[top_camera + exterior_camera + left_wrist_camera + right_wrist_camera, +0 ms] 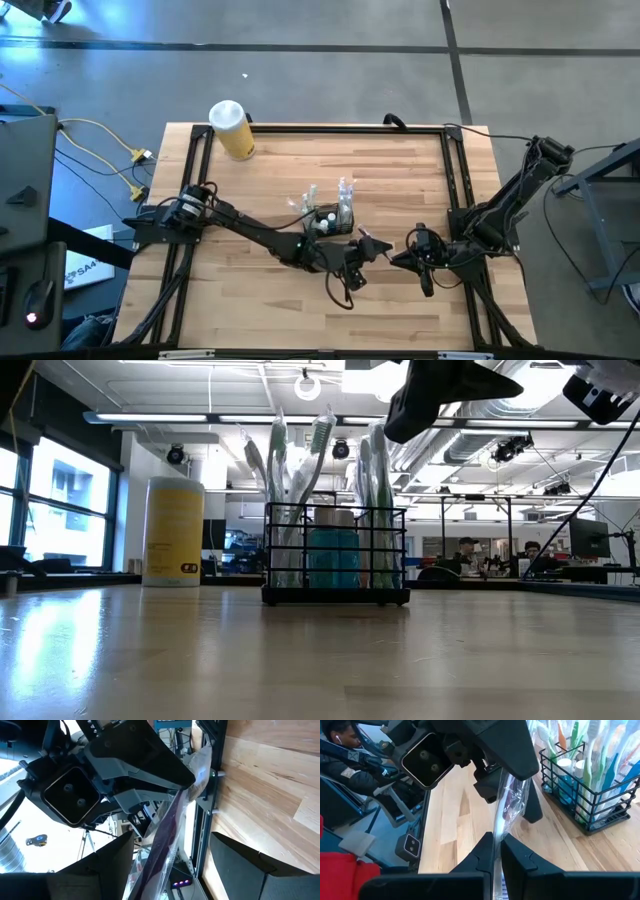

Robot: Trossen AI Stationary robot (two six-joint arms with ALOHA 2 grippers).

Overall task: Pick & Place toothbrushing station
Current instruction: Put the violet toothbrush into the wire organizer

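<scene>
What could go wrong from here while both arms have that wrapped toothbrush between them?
The right gripper pinches only the thin edge of the wrapped toothbrush, so the slick wrapper may slip out. The left gripper is open around it, so nothing else would catch it. Both grippers crowd close beside the full black caddy; a bump could tip it.

You have a yellow canister (233, 132) with a white lid standing upright at about eleven o'clock on the wooden tabletop (290, 180), at the far edge. Yellow cables (95, 150) trail across the grey floor (320, 60) off toward nine o'clock. In the low view, people sit at desks (500, 555) far off at about three o'clock.
</scene>
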